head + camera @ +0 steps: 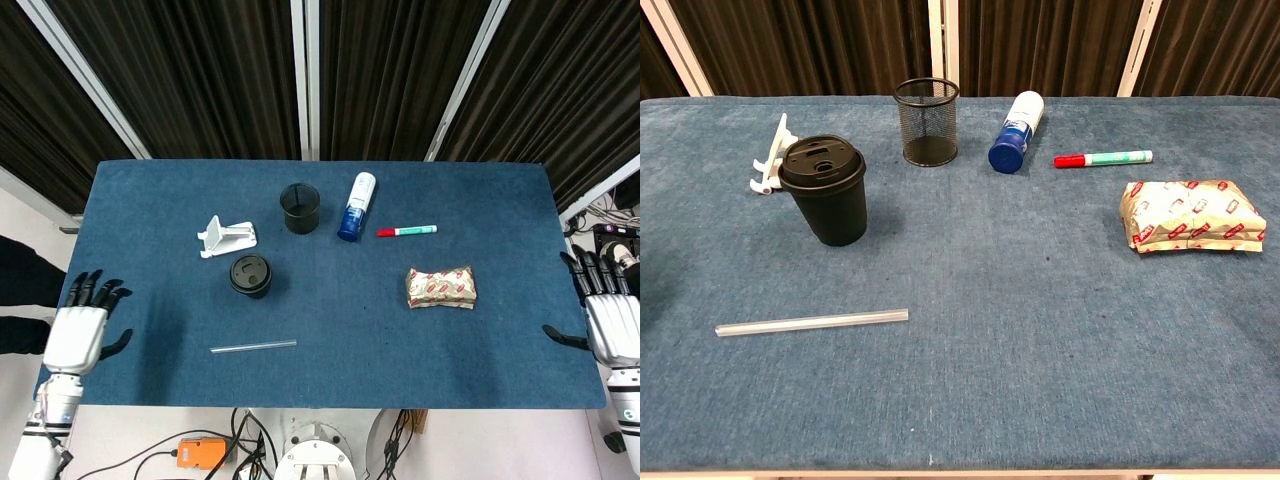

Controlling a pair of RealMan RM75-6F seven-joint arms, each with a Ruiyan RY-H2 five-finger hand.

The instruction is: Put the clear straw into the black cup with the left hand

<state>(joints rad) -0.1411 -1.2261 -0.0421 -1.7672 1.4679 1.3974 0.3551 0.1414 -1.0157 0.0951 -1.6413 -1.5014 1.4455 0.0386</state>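
The clear straw [253,347] [812,323] lies flat near the table's front edge, left of centre. The black cup [250,275] [826,191], closed by a black lid, stands upright behind it. My left hand [80,329] hovers over the table's left edge, well left of the straw, fingers spread and holding nothing. My right hand [612,321] is off the table's right edge, fingers apart and empty. Neither hand shows in the chest view.
A black mesh pen holder [300,208], a white and blue bottle lying on its side [356,206], a red and green marker [406,231], a white plastic stand [227,237] and a wrapped snack packet [440,287] sit on the blue table [500,350].
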